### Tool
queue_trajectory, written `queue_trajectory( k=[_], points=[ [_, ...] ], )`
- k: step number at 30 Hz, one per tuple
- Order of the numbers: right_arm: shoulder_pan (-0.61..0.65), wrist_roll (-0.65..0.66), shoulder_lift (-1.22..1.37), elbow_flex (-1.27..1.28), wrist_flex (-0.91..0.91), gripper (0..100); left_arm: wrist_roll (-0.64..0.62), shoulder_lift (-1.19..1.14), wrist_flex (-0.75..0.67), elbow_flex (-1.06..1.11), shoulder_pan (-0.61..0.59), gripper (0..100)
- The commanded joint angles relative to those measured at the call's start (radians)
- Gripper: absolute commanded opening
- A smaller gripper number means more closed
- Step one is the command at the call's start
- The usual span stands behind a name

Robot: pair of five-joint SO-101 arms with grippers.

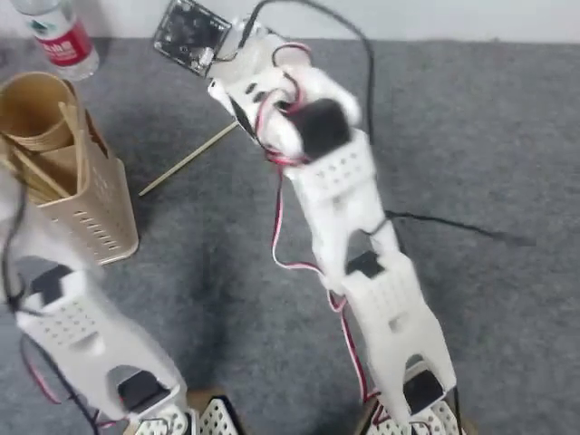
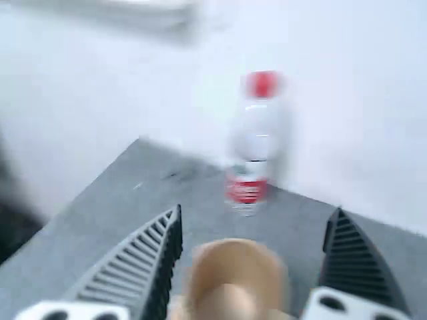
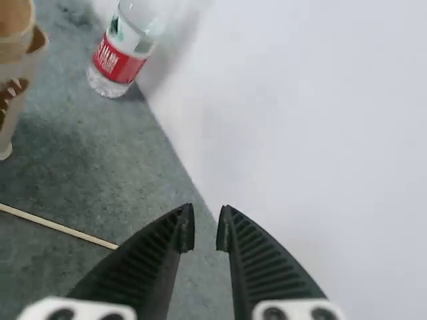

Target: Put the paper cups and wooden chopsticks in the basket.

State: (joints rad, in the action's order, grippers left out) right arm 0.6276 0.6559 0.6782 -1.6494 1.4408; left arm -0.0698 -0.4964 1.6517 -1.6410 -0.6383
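A beige slotted basket (image 1: 95,213) stands at the table's left, with paper cups (image 1: 36,109) and wooden chopsticks (image 1: 77,136) stacked in it. One wooden chopstick (image 1: 186,161) lies loose on the grey mat right of the basket and shows again in the right wrist view (image 3: 60,227). My right gripper (image 3: 205,213) hovers past that chopstick near the table's far edge, jaws nearly touching and nothing between them. My left gripper (image 2: 257,211) is open wide, and a blurred brown paper cup (image 2: 233,277) sits low between its fingers; contact with the cup cannot be told.
A water bottle (image 1: 59,36) with a red label stands at the far left corner by the white wall, also in both wrist views (image 2: 257,143) (image 3: 123,43). The right arm (image 1: 344,208) stretches across the middle of the table. A black cable (image 1: 453,225) lies at right.
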Motion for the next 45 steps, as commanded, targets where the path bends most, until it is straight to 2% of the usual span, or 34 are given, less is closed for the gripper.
queue_trajectory(
  k=[1, 5, 9, 13, 17, 23, 29, 34, 38, 41, 45],
  points=[
    [-0.061, -0.011, -0.203, -0.026, 0.108, 8.7, 0.178, 0.098, 0.11, -0.024, 0.299, 32],
    [-0.193, -0.011, -0.289, -0.026, 0.251, 8.7, 0.222, 0.109, 0.104, 0.193, 0.437, 30],
    [-0.397, -0.012, -0.303, -0.025, 0.36, 8.7, 0.364, 0.092, 0.092, 0.486, 0.512, 30],
    [-0.622, -0.098, -0.303, 0.023, 0.354, 8.7, 0.489, 0.055, 0.029, 0.682, 0.531, 30],
    [-0.728, -0.109, -0.303, 0.192, 0.354, 8.7, 0.559, -0.046, -0.068, 0.742, 0.505, 30],
    [-0.766, -0.112, -0.303, 0.486, 0.354, 8.4, 0.559, -0.279, -0.233, 0.74, 0.433, 30],
    [-0.759, -0.115, -0.303, 0.684, 0.306, 8.4, 0.565, -0.439, -0.279, 0.687, 0.427, 30],
    [-0.763, -0.17, -0.303, 0.723, 0.295, 8.4, 0.654, -0.578, -0.232, 0.605, 0.433, 29],
    [-0.76, -0.167, -0.303, 0.723, 0.3, 8.4, 0.658, -0.695, -0.247, 0.498, 0.411, 29],
    [-0.762, -0.167, -0.303, 0.723, 0.302, 8.4, 0.663, -0.761, -0.193, 0.389, 0.404, 29],
    [-0.763, -0.167, -0.303, 0.723, 0.302, 8.4, 0.786, -0.816, -0.054, 0.292, 0.419, 15]
  ],
)
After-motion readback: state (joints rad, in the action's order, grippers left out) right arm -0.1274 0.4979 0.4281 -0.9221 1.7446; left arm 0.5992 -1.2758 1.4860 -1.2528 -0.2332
